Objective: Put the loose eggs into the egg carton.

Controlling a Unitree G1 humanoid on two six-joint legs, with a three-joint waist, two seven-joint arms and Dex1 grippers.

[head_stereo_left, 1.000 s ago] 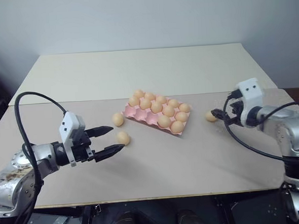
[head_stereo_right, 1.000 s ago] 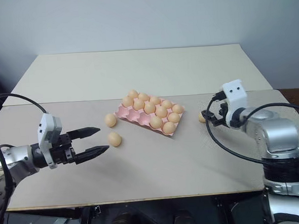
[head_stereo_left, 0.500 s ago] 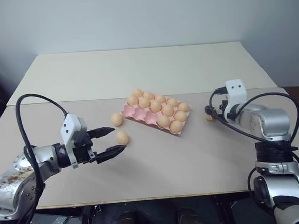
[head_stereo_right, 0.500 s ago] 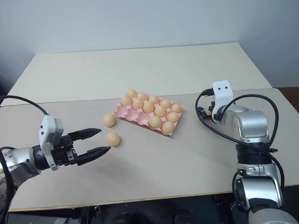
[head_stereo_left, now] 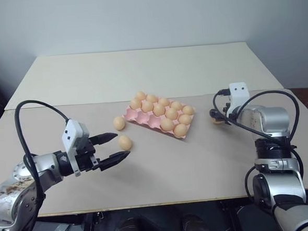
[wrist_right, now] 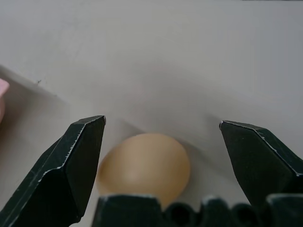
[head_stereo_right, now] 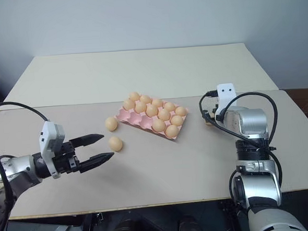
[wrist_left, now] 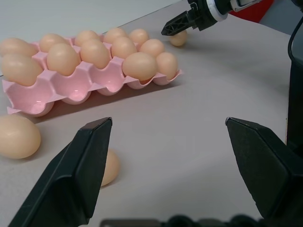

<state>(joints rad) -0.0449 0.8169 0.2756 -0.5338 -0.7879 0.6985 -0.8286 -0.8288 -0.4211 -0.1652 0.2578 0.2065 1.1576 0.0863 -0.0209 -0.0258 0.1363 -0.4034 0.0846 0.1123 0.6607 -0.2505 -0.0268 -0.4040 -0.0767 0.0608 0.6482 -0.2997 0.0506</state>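
Note:
The pink egg carton [head_stereo_left: 129, 116] lies mid-table with several eggs in its cups. Two loose eggs sit to its left, one [head_stereo_left: 119, 123] by its corner and one [head_stereo_left: 125, 142] nearer me. My left gripper [head_stereo_left: 122, 144] hovers open just short of that nearer egg [wrist_left: 106, 168], which lies by one fingertip. A third loose egg [head_stereo_left: 217, 120] rests to the right of the carton. My right gripper [wrist_right: 161, 127] is open around this egg [wrist_right: 144, 168], with a finger on each side and a gap to both.
Pale table boards [head_stereo_left: 141, 74] stretch far behind the carton, and bare surface [head_stereo_left: 188, 165] lies in front of it. The carton's cups nearest the two left eggs [wrist_left: 71, 92] show pink and unfilled.
My right gripper has moved forward and inward to the egg on the right and rolled at the wrist. The left gripper has stayed where it was.

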